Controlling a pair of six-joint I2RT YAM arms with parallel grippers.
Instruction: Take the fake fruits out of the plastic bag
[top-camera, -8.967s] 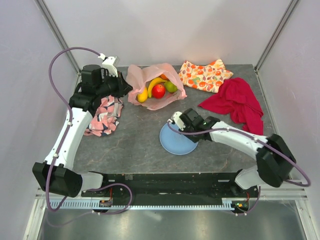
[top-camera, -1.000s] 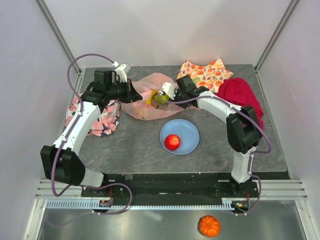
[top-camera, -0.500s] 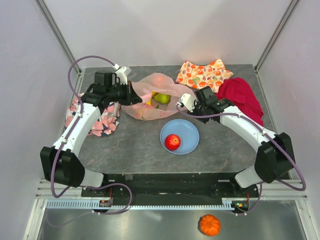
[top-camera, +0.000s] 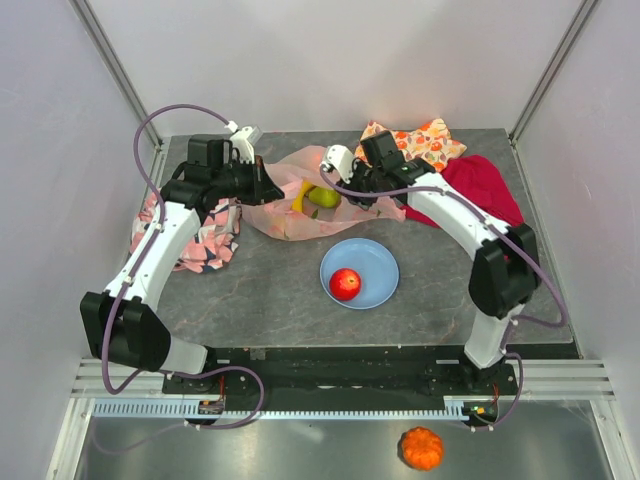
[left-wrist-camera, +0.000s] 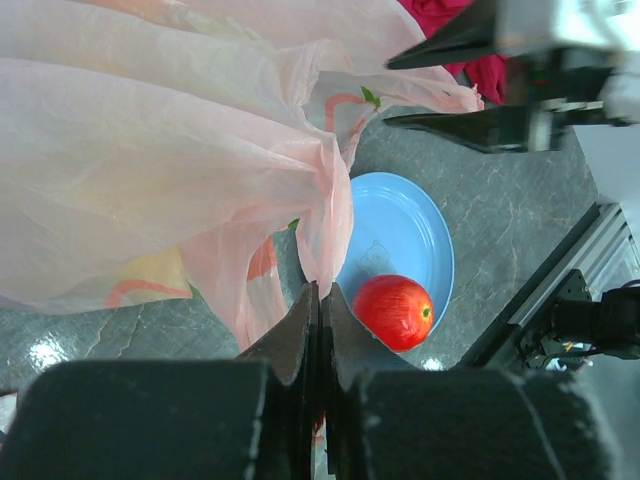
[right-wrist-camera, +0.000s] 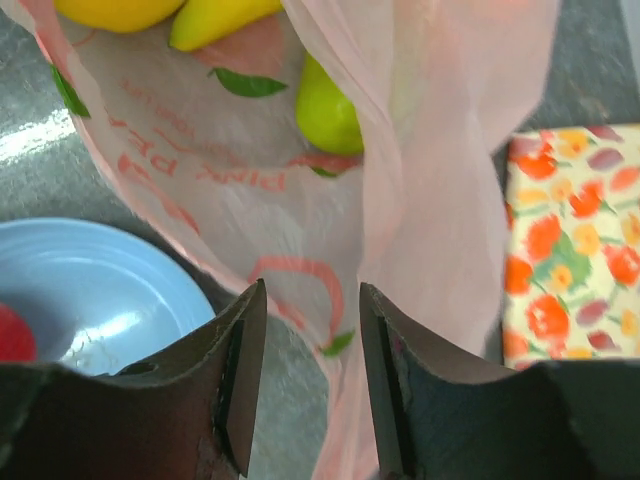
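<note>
Left wrist view: left gripper (left-wrist-camera: 318, 292) clamps an edge of the pink plastic bag (left-wrist-camera: 140, 150); right gripper (right-wrist-camera: 312, 290) holds its jaws apart at the bag's mouth.

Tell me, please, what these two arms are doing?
They are unpacking a pink plastic bag. The left gripper is shut on the bag's edge; the open right gripper straddles a fold of it. A red apple sits on the blue plate; a green pear and yellow fruit lie inside.

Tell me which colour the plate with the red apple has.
The plate is light blue, clearest in the left wrist view.
</note>
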